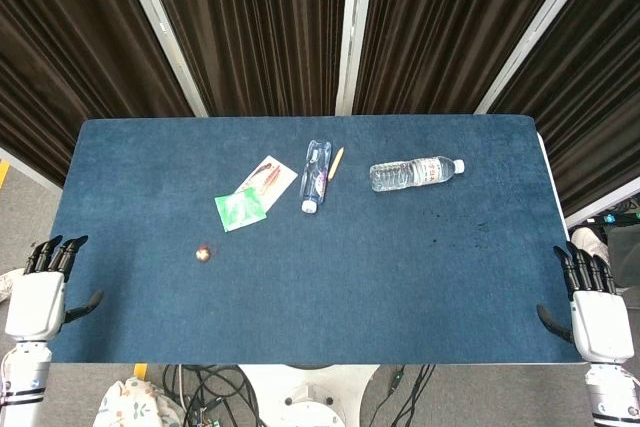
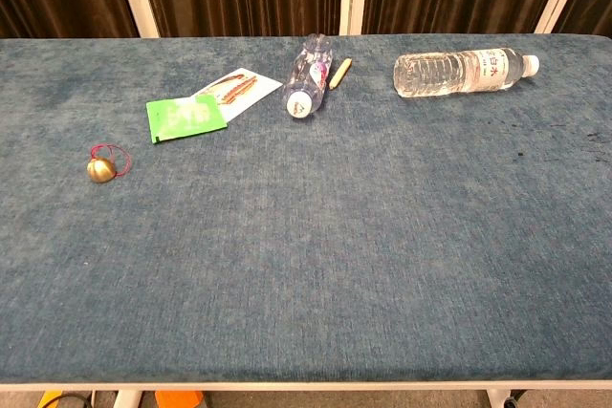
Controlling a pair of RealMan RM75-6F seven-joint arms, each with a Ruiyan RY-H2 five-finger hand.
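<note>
Gold bell (image 1: 203,254) with a red loop lies alone on the blue table (image 1: 330,317), toward the left side and nearer the front edge than the other things; it is the item closest to the left hand (image 1: 42,292), though well apart from it. That hand hangs just off the table's left edge, holding nothing, its fingers straight and slightly apart, thumb out to the side. The right hand (image 1: 593,305) sits just off the right edge in the same pose, holding nothing. Farther back lie a green sachet (image 1: 240,209) touching a white packet (image 1: 268,177), a crumpled bottle (image 1: 315,176) with a small yellow stick (image 1: 336,162) just beside it, and a full water bottle (image 1: 415,173) on its side. Neither hand shows in the chest view.
</note>
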